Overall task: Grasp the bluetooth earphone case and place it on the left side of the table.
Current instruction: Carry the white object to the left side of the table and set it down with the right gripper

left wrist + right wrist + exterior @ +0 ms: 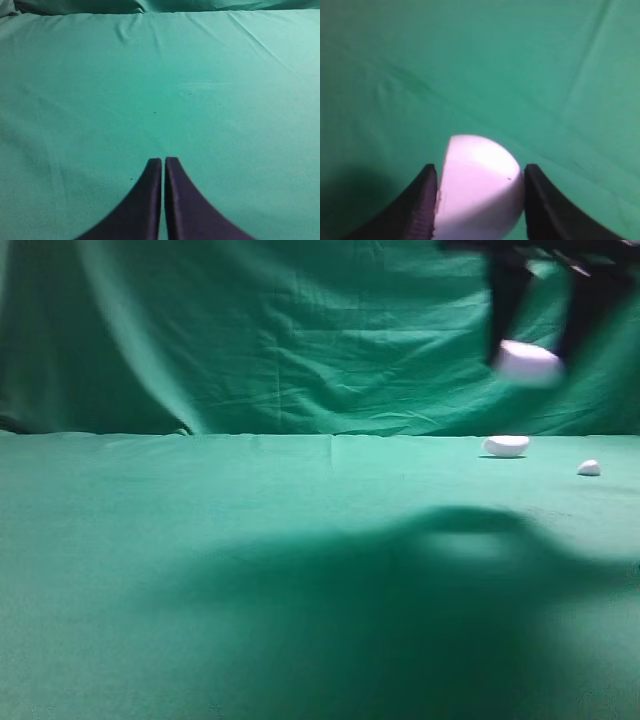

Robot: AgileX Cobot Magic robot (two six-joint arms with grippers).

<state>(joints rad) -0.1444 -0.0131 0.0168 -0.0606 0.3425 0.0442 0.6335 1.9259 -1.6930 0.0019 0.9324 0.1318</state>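
Observation:
The bluetooth earphone case (527, 363), a smooth white rounded pebble, hangs in the air at the upper right of the exterior high view, well above the green table (250, 570). My right gripper (535, 345) is shut on it, a dark finger on each side. In the right wrist view the case (480, 190) fills the gap of the right gripper (480, 172), both fingers pressed against its sides. My left gripper (163, 161) shows only in the left wrist view, shut over bare green cloth (150, 90) with nothing between its fingers.
A flatter white half-oval piece (505, 446) lies on the table at the far right. A tiny white lump (589, 468) lies further right, near the edge of view. A green draped backdrop (300, 330) rises behind. A broad arm shadow (420, 580) falls across the table.

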